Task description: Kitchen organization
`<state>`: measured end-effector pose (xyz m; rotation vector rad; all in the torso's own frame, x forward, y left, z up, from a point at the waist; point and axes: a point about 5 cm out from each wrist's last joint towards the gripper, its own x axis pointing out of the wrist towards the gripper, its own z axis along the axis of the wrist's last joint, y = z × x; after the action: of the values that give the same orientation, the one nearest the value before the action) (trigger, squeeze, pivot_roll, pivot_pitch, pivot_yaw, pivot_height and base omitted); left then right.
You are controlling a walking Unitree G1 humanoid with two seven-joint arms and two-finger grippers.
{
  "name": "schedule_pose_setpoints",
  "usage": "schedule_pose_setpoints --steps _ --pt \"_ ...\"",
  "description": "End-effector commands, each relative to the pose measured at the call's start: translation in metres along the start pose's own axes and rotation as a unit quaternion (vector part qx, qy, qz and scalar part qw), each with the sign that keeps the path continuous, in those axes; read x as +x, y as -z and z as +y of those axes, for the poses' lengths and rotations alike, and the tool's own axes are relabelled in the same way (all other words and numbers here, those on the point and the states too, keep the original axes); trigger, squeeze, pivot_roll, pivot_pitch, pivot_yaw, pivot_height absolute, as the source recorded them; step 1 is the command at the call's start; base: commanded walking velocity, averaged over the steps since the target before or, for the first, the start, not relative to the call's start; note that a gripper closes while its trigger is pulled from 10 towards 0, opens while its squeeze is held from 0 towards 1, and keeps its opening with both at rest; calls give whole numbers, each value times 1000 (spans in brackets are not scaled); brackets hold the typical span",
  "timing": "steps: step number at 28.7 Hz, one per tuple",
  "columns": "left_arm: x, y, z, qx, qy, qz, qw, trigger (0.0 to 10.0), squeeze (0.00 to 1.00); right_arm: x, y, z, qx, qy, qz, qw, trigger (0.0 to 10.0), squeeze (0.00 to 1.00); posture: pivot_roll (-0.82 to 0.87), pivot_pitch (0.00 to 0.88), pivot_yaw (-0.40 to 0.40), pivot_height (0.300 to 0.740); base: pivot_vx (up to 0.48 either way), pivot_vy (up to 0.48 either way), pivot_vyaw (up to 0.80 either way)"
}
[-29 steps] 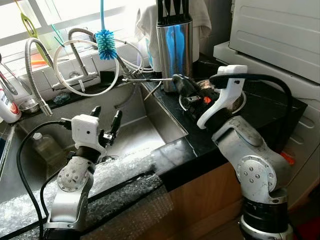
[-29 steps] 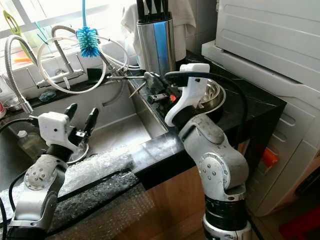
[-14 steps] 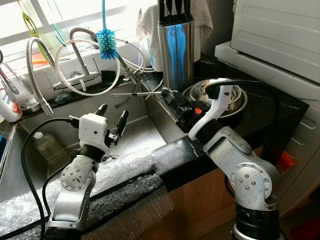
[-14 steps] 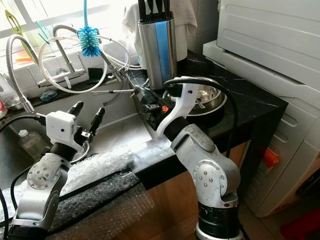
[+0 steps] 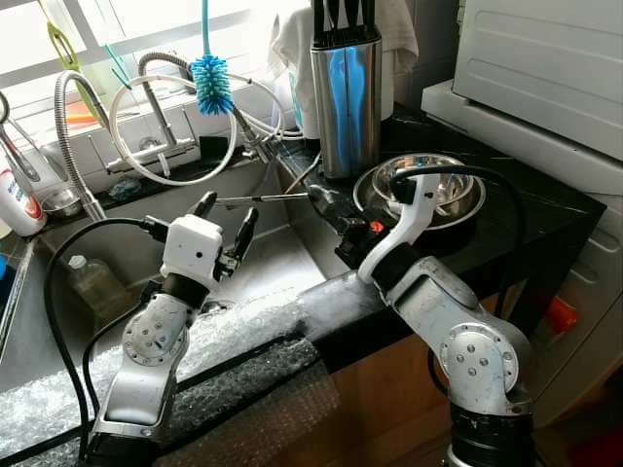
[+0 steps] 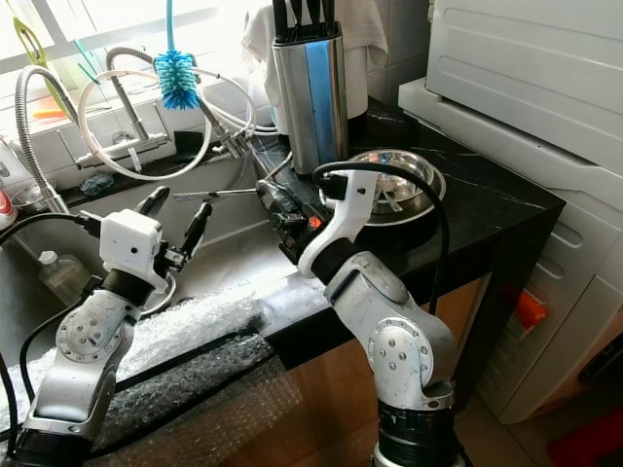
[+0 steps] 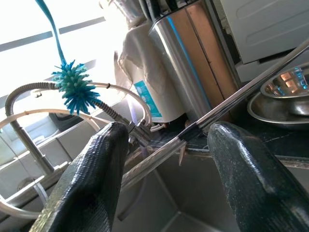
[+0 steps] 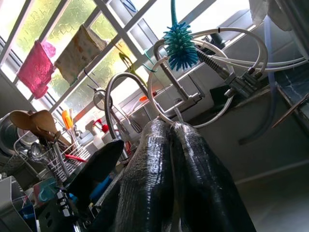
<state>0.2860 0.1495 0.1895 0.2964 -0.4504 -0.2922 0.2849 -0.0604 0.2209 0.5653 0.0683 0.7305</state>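
Two grippers flank the sink (image 5: 277, 263): the right gripper (image 5: 321, 199) pinches a thin metal rod (image 5: 263, 198) above the basin; left gripper (image 5: 225, 222), fingers spread, below it. Knife block (image 5: 346, 92) and steel bowl (image 5: 453, 190) stand beside the sink.

Bottle brush (image 5: 210, 84) — bubble wrap (image 5: 243, 336).

Glossy black stone-like surface (image 5: 506, 209); brushed steel sink (image 5: 263, 263); polished metal bowl (image 5: 458, 190) and knife block (image 5: 346, 97); crinkly bubble wrap (image 5: 234, 341), probably plastic.
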Motion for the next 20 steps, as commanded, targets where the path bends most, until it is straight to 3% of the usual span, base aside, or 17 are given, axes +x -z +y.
schedule_pose_setpoints --steps 1,5,6,9,10,17,18,20 --pt "2 -3 1 19 8 -8 1000 10000 0 4 5 7 6 -13 12 1000 10000 0 -137 0 148 740 0 0 0" --pt "3 -3 -3 29 20 -10 999 10000 0 6 7 9 10 -17 13 1000 10000 0 -137 0 146 740 0 0 0" --pt "3 -3 -8 45 44 -12 998 10000 910 7 8 11 11 -22 13 1000 10000 0 -136 0 145 740 0 0 0" --pt "3 -3 -9 50 48 -13 997 10000 910 7 8 11 11 -22 13 1000 10000 0 -136 0 145 740 0 0 0" --pt "3 -3 -10 60 52 -13 997 10000 1000 7 7 10 9 -21 12 1000 10000 0 -137 0 143 740 0 0 0" --pt "2 -3 -11 76 58 -14 995 10000 1000 7 6 9 7 -18 11 1000 10000 0 -138 0 144 740 0 0 0" --pt "2 -2 -13 87 65 -13 994 10000 0 8 4 8 3 -16 8 1000 10000 0 -140 0 145 740 0 0 0" --pt "2 -1 -14 95 70 -13 993 10000 0 9 2 8 2 -17 7 1000 10000 0 -140 0 145 740 0 0 0"
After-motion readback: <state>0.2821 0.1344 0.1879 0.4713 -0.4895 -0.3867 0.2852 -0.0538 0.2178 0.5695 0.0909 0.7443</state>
